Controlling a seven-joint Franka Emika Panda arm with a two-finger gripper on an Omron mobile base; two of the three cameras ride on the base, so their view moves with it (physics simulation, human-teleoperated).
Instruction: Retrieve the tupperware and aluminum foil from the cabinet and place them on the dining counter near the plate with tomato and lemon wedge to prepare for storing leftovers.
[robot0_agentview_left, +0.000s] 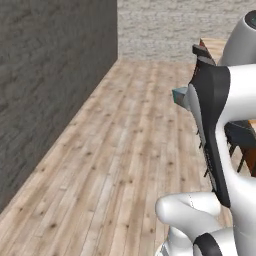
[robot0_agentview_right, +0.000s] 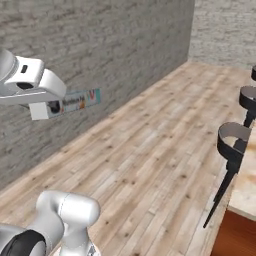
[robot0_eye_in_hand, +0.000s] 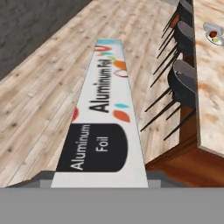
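The claw (robot0_agentview_right: 50, 107) hangs high in the air over the floor, clamped on the aluminum foil (robot0_agentview_right: 80, 100); in the right base view the box juts out sideways from under the white hand, its printed label turned toward the camera, with the grey brick wall (robot0_agentview_right: 100, 55) behind it. The claw's tips themselves are mostly hidden by the box and the hand. Looking along the hand, the aluminum foil (robot0_eye_in_hand: 103, 118) runs straight away from the claw, the dark panel with the words "Aluminum Foil" at the near end, then the white label with its coloured flecks and the far end well out over the wooden floor (robot0_eye_in_hand: 39, 87). Nothing supports the box but the grip.

To the right of the box in that same view a row of dark bar stools (robot0_eye_in_hand: 183, 78) stands along the edge of the bench (robot0_eye_in_hand: 210, 87), beige with rust-brown veining over reddish wood panels. Far along the bench sits the plate (robot0_eye_in_hand: 213, 35), small and grey, with the tomato (robot0_eye_in_hand: 213, 33) and the lemon wedge (robot0_eye_in_hand: 216, 41) on it. The foil is well apart from the plate, out over the floor beside the stools rather than above the bench.

In the left base view the arm's white and dark body covers most of the right side; a blue-grey end of the box (robot0_agentview_left: 180, 96) pokes out at its left edge.
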